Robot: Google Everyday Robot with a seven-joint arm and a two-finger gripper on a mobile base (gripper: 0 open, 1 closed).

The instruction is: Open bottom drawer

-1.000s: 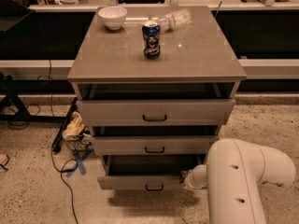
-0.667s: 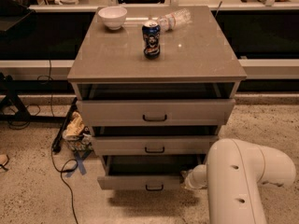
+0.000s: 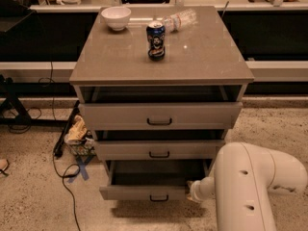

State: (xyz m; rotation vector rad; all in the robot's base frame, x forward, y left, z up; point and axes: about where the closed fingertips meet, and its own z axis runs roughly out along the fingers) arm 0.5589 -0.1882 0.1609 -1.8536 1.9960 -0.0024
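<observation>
The bottom drawer (image 3: 139, 192) is the lowest and narrowest of three grey-beige fronts, with a small black bar handle (image 3: 159, 198). It stands pulled well out, its dark inside showing. The middle drawer (image 3: 159, 149) and the top drawer (image 3: 159, 115) above it stand slightly out. My white arm (image 3: 245, 186) fills the lower right. My gripper (image 3: 195, 191) is at the right end of the bottom drawer front, mostly hidden behind the arm's wrist.
On the cabinet top (image 3: 202, 61) stand a white bowl (image 3: 116, 17), a blue can (image 3: 156, 40) and a lying clear bottle (image 3: 179, 19). A black cable (image 3: 62, 177) and crumpled bags (image 3: 77, 131) lie on the floor at the left.
</observation>
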